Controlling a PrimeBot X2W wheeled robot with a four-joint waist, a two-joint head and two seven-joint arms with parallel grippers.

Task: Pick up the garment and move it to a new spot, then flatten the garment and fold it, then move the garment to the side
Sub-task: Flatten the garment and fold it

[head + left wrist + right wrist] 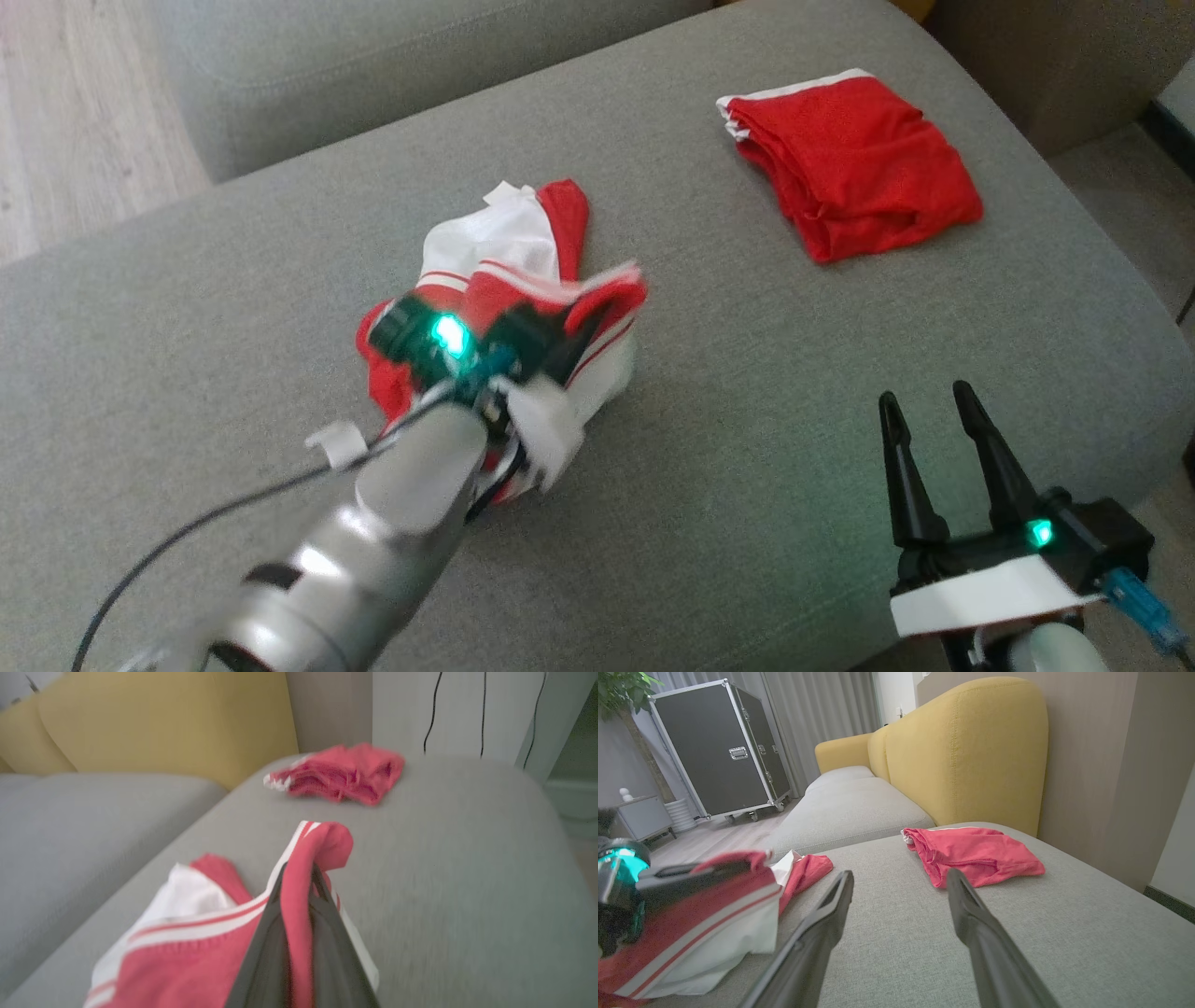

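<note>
Head view: a grey sofa cushion [747,373] carries a crumpled red-and-white garment [523,252] near its middle, and a folded red garment [854,163] lies by its far right corner. The left hand [298,875] pinches a red fold of the crumpled garment. The right hand [920,397] hovers over the near right edge, fingers spread apart, empty.

Silver forearm [373,532] w/ black cable [187,537]; right tool [924,399]: dark tapered fingers [994,457], green LED [1039,533], white bracket [980,597], maybe blue connector [1134,597].
</note>
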